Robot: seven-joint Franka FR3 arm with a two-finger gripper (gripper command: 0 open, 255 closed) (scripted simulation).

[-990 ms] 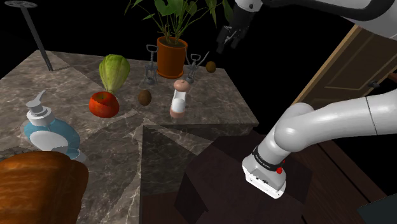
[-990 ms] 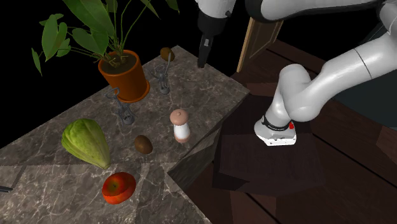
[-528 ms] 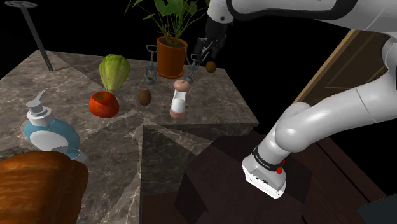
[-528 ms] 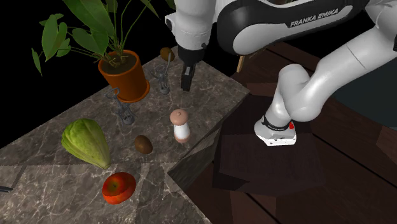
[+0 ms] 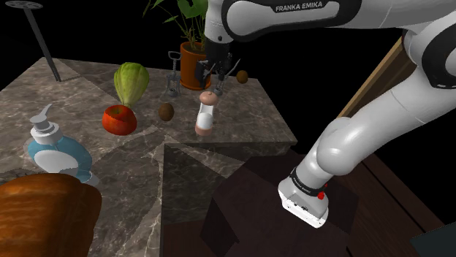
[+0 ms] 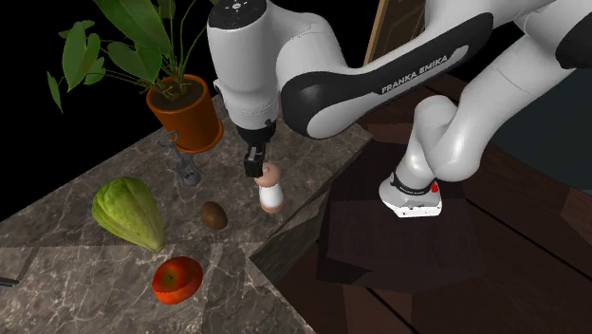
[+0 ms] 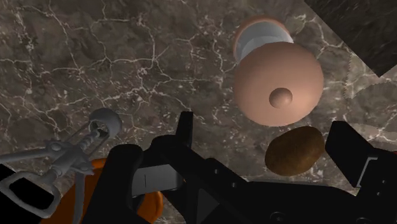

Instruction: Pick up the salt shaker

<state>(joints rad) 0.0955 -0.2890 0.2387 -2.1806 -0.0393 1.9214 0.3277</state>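
The salt shaker stands upright on the marble table, white-bodied with a rounded pinkish-brown cap and base. In the second exterior view the shaker sits near the table's corner. My black gripper hangs just above it, pointing down, a little off toward the plant pot. In the second exterior view the gripper hovers at the cap's side. In the wrist view the gripper is open, its fingers apart. The shaker's cap lies beyond the fingertips, untouched.
A brown kiwi lies close to the shaker. Behind stand an orange plant pot and two metal corkscrews. A green lettuce, a tomato, a soap bottle and bread sit further off.
The arm has swung in from the table's right side and come down over the salt shaker. The objects have not moved.
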